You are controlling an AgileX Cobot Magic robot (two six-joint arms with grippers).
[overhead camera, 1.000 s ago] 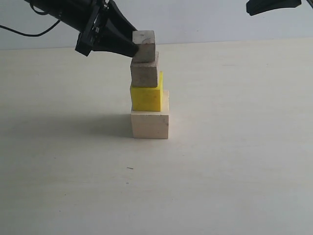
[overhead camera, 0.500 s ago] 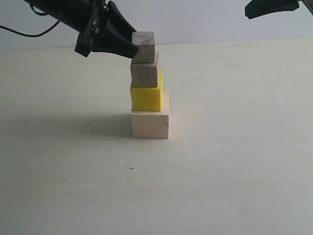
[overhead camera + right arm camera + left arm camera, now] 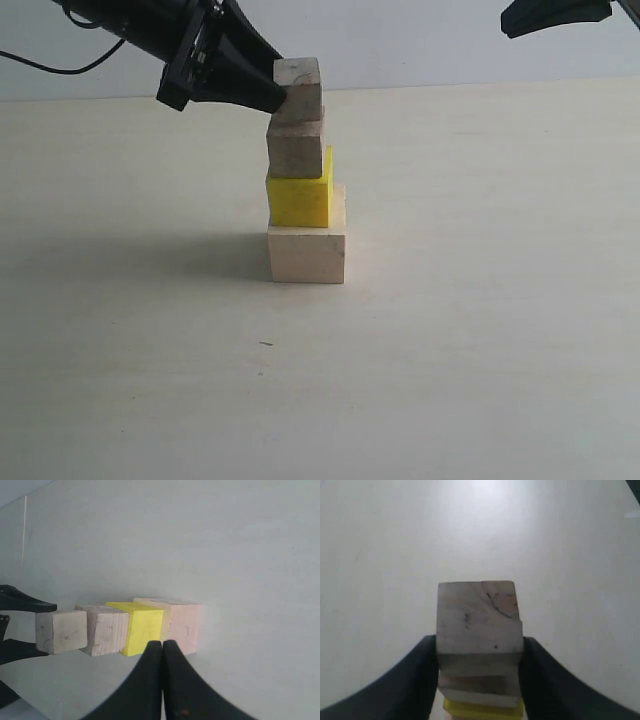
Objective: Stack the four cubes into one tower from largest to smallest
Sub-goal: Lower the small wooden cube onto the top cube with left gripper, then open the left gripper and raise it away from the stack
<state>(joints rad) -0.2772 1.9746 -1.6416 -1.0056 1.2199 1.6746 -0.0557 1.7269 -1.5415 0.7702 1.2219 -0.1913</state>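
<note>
**Last cube going on: top of the tower being lined up**

We're at the final placement. The left gripper (image 3: 480, 652) has its jaws clamped on either side of the smallest wood cube (image 3: 299, 80) and holds it at the very top of the column. Below it sit the small wood cube (image 3: 296, 150), the yellow cube (image 3: 300, 202) and the large wood cube (image 3: 307, 256), which stands on the pale table (image 3: 480, 320). We can't tell whether the smallest cube is already bearing on the one below or sitting a hair above it, because the seam is too tight to read. The right gripper (image 3: 162, 652) has its jaws pressed together on nothing and hangs high and well apart from the tower.

By our reckoning, the next move calls for settling that top cube flat and centred. The fingers then need to part evenly and draw back without brushing anything. The stack is not perfectly flush, since the yellow cube sits toward one edge of the base, so a sideways nudge could topple the upper cubes.

Against a second ago, the held cube and the gripper have crept a little to the right in the exterior view and a touch higher. The three lower cubes have not budged, and the right arm is where it was.
</note>
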